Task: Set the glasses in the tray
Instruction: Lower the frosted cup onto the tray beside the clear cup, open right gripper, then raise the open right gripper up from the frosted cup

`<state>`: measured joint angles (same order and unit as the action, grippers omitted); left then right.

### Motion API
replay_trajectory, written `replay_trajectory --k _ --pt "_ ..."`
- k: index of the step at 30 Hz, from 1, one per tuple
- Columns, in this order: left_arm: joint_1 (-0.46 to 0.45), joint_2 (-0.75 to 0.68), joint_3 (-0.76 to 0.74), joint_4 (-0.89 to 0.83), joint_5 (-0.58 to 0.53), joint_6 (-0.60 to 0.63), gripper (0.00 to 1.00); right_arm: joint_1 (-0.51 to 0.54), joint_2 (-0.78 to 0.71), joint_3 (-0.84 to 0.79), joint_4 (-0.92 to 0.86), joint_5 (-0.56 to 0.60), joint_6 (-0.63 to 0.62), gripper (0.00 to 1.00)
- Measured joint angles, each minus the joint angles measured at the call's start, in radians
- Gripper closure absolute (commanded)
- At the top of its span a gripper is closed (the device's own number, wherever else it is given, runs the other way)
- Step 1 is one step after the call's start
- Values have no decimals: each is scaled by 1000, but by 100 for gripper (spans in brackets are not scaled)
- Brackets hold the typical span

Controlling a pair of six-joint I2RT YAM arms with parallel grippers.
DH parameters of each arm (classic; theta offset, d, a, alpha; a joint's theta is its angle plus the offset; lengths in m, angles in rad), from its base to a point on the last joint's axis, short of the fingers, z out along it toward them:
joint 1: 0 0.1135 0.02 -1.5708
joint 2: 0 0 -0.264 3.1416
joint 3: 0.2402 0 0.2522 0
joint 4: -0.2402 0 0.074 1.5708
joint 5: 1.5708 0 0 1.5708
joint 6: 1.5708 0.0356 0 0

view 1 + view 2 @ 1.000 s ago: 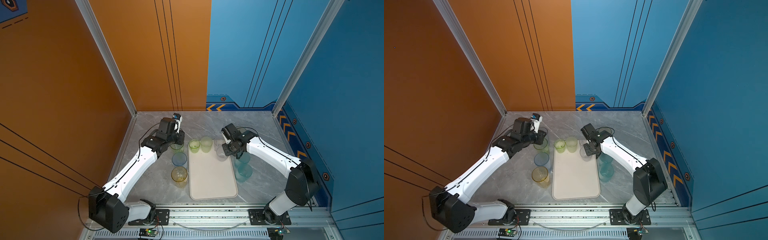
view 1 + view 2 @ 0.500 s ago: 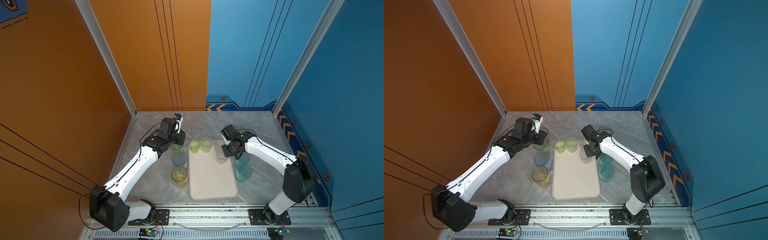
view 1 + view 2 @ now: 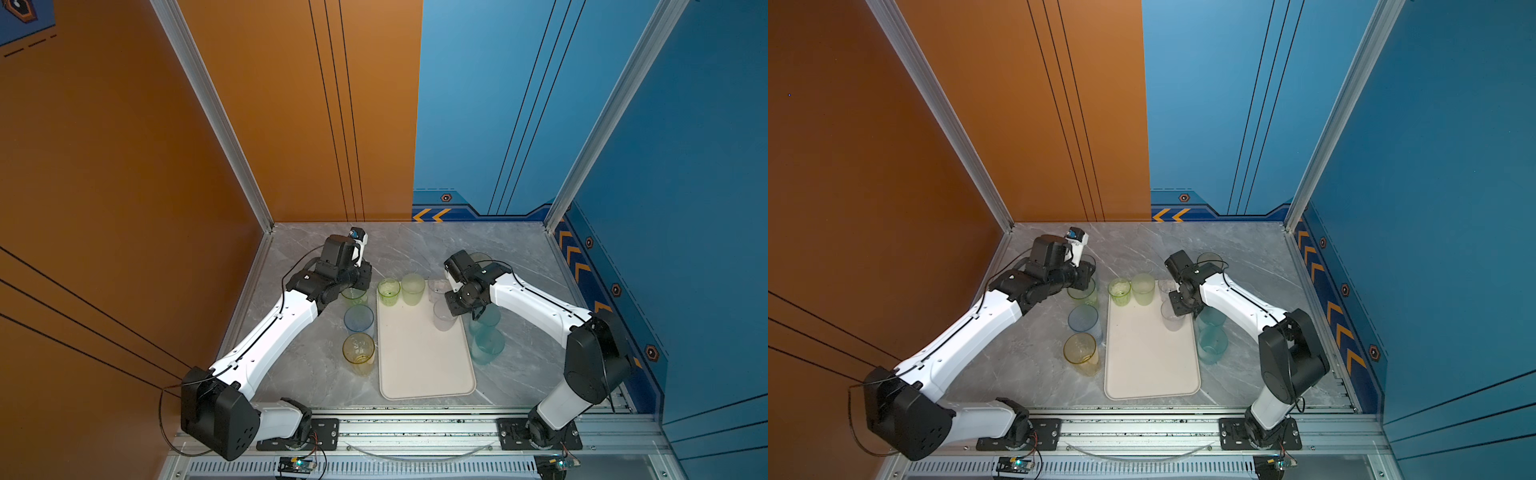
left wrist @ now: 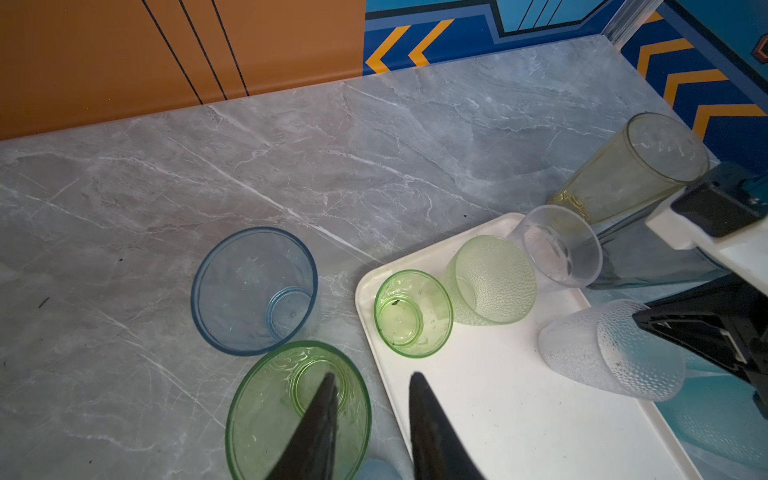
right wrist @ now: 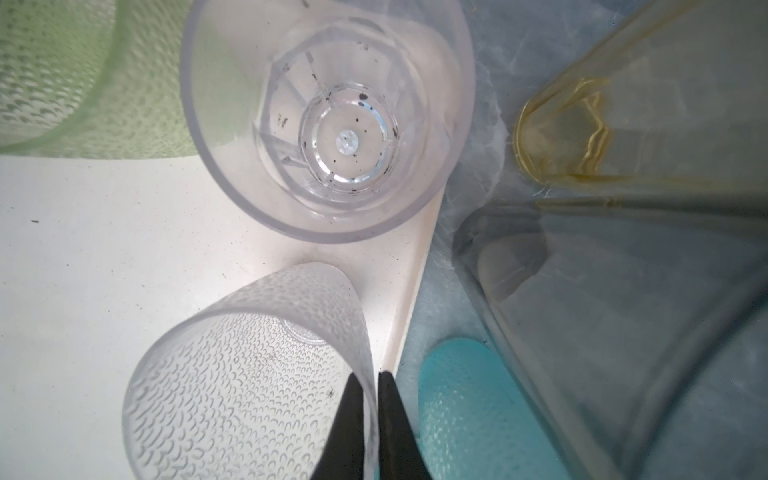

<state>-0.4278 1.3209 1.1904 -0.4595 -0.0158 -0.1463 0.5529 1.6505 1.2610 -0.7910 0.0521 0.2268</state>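
both arms are stretching from the near rail, wrists bending down over the far end of the tray. the left gripper is hanging with fingers apart, well above a green glass beside the tray. the right gripper is pinching the wall of a frosted clear glass just inside the tray's right edge. the right elbow is sitting slightly further inward than a second ago. outside the tray are showing one yellow glass, one blue glass and two teal glasses; three more glasses are standing along its far end.
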Motion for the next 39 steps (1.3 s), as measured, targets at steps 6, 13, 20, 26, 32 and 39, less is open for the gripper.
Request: replay_trajectory --k 6,13,20,26,32,39 --pt "-6 0 2 -5 -1 2 69 -8 10 0 0 -5 1 85" --pt "-6 2 2 -9 -3 8 69 -11 12 -2 0 -8 8 79" --pt "-11 2 2 -9 -7 8 69 -11 11 -2 0 -16 8 76" --pt "-23 2 2 -9 -11 11 69 -11 -2 -2 0 -30 7 72" --pt "-37 15 2 -10 -14 12 69 -10 -38 -1 -1 -30 7 71" --pt "-87 43 2 -11 -29 18 70 11 -117 26 -2 -29 8 71"
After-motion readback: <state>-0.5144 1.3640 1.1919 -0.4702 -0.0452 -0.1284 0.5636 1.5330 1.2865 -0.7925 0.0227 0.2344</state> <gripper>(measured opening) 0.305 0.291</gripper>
